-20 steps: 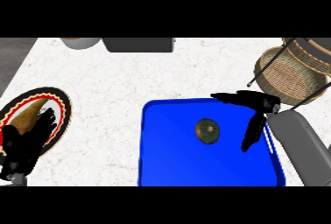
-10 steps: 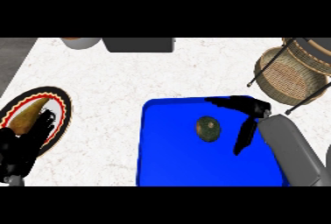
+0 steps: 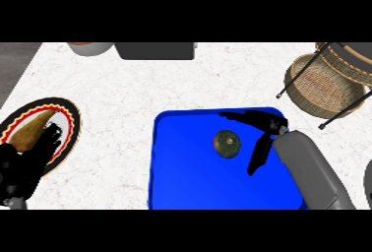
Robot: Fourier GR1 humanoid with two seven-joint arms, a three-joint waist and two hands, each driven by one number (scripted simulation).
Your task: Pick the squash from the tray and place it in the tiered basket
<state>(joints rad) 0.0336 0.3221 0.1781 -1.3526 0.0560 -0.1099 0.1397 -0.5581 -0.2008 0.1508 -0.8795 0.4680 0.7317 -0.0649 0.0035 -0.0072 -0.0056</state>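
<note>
1. Compared with a second ago, the right hand (image 3: 263, 129) is seen moved leftward over the blue tray (image 3: 189, 182), closer to the squash (image 3: 227, 143).
2. Its fingers are spread apart around the squash, long fingers above and the thumb below-right; nothing is clasped yet.
3. The approach is judged nearly complete, with the closing grasp still outstanding.
4. The squash is shown as a small, round, dull green-brown body lying on the tray's upper middle.
5. The tray is flat, glossy and round-cornered; the counter (image 3: 131, 83) is pale and speckled.
6. The tiered basket (image 3: 325, 83), woven wicker on dark wire, stands well apart at upper right.
7. The left hand (image 3: 25, 165) is rested, fingers relaxed, over a patterned plate (image 3: 67, 123).
</note>
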